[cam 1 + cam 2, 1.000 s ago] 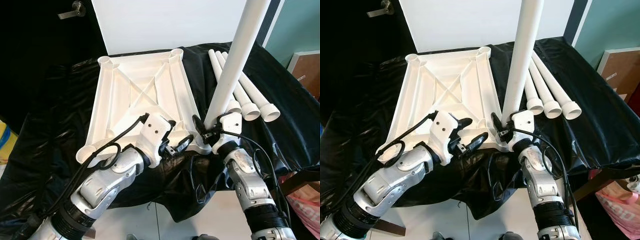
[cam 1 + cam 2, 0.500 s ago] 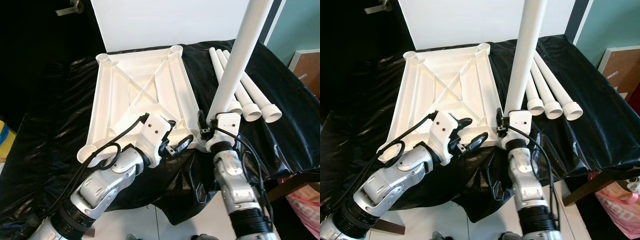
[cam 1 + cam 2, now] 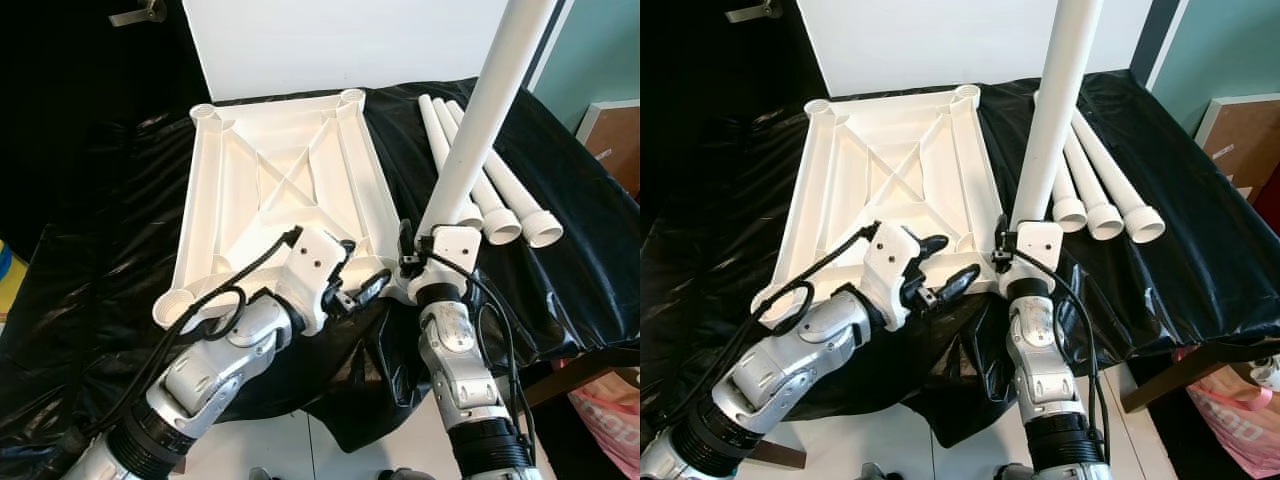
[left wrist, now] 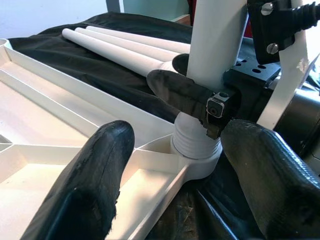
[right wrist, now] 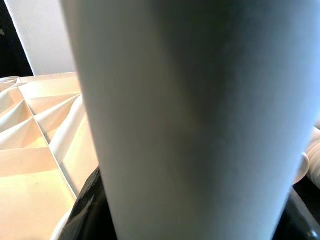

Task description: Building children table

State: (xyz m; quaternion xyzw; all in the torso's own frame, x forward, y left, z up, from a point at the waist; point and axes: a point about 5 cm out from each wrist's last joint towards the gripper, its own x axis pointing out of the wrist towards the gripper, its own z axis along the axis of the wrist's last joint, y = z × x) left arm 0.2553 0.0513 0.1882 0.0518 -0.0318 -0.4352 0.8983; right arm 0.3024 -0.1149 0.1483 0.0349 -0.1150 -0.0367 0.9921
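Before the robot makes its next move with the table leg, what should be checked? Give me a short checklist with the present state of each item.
1. Right end effector shut on upright leg: ok.
2. Leg's threaded end in tabletop's corner socket: ok.
3. Leg fully screwed in: cannot tell.
4. Left end effector open near that corner: ok.
5. Three spare legs lie beside tabletop: ok.

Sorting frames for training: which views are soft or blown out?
Eye views: sharp, the tabletop evenly lit. Left wrist view: near fingers soft, the leg crisp. Right wrist view: the leg a close blur, the tabletop washed warm.
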